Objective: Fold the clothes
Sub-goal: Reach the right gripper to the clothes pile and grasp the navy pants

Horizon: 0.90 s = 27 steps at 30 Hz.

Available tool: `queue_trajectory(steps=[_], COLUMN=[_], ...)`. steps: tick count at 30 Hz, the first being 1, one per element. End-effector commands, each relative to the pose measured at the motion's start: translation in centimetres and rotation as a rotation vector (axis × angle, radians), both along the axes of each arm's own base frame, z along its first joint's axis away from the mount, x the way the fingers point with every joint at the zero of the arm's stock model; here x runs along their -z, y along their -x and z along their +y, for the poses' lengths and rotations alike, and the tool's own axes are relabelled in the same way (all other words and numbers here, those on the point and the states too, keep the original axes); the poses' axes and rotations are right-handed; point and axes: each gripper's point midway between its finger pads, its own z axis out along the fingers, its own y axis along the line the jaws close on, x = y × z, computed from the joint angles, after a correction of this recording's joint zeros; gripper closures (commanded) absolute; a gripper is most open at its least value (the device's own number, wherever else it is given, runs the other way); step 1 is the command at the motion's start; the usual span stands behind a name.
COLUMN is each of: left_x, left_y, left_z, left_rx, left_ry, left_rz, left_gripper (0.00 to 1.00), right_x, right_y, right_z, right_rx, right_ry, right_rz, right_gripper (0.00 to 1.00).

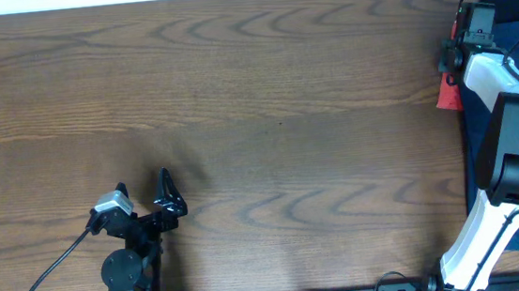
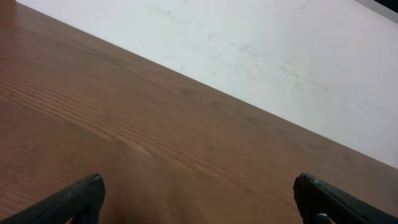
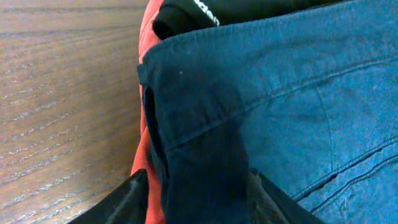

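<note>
The clothes lie in a pile at the table's right edge: dark navy garments, a coral-red one and a black one. In the right wrist view the navy garment lies over the coral-red one, with the black one behind. My right gripper is closing on a bunched fold of the navy garment's edge; it also shows overhead. My left gripper is open and empty over bare wood near the front left, and shows the same in the left wrist view.
The wooden table stretches between the two arms. A white wall or surface lies beyond the table's far edge. The right arm's white and black links hang over the pile. A cable trails from the left arm.
</note>
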Motion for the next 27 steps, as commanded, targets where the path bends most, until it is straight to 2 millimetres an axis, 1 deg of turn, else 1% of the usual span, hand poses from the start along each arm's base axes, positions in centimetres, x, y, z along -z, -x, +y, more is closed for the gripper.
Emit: queue_trajectory(steps=[1, 2, 3, 4, 5, 6, 8, 10, 13, 15, 16, 18, 19, 22, 23, 24, 25, 26, 27], left_x=[1.6, 1.6, 1.6, 1.6, 1.6, 1.6, 1.6, 1.6, 1.6, 1.6, 1.6, 1.6, 1.6, 1.6, 1.6, 1.6, 1.6, 1.6, 1.6], left_y=[0.1, 0.1, 0.1, 0.1, 0.1, 0.1, 0.1, 0.1, 0.1, 0.1, 0.1, 0.1, 0.1, 0.1, 0.1, 0.1, 0.1, 0.1, 0.1], left_z=[0.5, 0.5, 0.5, 0.5, 0.5, 0.5, 0.5, 0.5, 0.5, 0.5, 0.5, 0.5, 0.5, 0.5, 0.5, 0.5, 0.5, 0.5, 0.5], left_rx=[-0.028, -0.028, -0.028, -0.029, -0.028, -0.028, -0.028, -0.029, -0.028, -0.028, -0.028, -0.028, -0.028, -0.028, -0.028, -0.028, -0.028, -0.028, -0.029], left_ry=[-0.013, -0.013, -0.013, -0.013, -0.013, -0.013, -0.013, -0.013, -0.013, -0.013, -0.013, -0.013, -0.013, -0.013, -0.013, -0.013, -0.013, -0.013, -0.013], left_rz=[0.048, 0.048, 0.048, 0.048, 0.048, 0.048, 0.048, 0.048, 0.048, 0.048, 0.048, 0.048, 0.048, 0.048, 0.048, 0.048, 0.048, 0.048, 0.048], left_gripper=[0.02, 0.02, 0.02, 0.02, 0.02, 0.02, 0.02, 0.02, 0.02, 0.02, 0.02, 0.02, 0.02, 0.02, 0.02, 0.02, 0.02, 0.02, 0.02], right_x=[0.3, 0.3, 0.3, 0.3, 0.4, 0.5, 0.6, 0.3, -1.4, -3.3, -4.6, -6.6, -7.8, -9.6, -9.7, -9.6, -9.3, -8.7, -8.1], right_y=[0.0, 0.0, 0.1, 0.1, 0.2, 0.3, 0.4, 0.4, 0.1, 0.0, -0.2, -0.3, -0.4, -0.4, -0.4, -0.5, -0.5, -0.4, -0.3], right_z=[-0.3, -0.3, -0.3, -0.3, -0.3, -0.3, -0.2, -0.1, -0.2, -0.1, 0.1, 0.4, 0.7, 1.2, 1.4, 1.5, 1.7, 1.7, 1.8], right_rx=[0.010, 0.014, 0.020, 0.030, 0.044, 0.060, 0.079, 0.089, 0.100, 0.108, 0.099, 0.083, 0.070, 0.049, 0.042, 0.036, 0.032, 0.033, 0.034], right_ry=[0.001, -0.001, -0.005, -0.012, -0.022, -0.034, -0.046, -0.053, -0.059, -0.066, -0.071, -0.082, -0.092, -0.108, -0.115, -0.123, -0.129, -0.133, -0.136], right_rz=[0.009, 0.007, 0.005, 0.000, -0.005, -0.009, -0.010, -0.021, -0.063, -0.104, -0.131, -0.169, -0.192, -0.226, -0.229, -0.229, -0.224, -0.206, -0.190], right_gripper=[0.52, 0.54, 0.58, 0.65, 0.74, 0.87, 0.98, 0.99, 0.99, 0.99, 0.99, 0.99, 0.99, 0.98, 0.78, 0.46, 0.42, 0.53, 0.57])
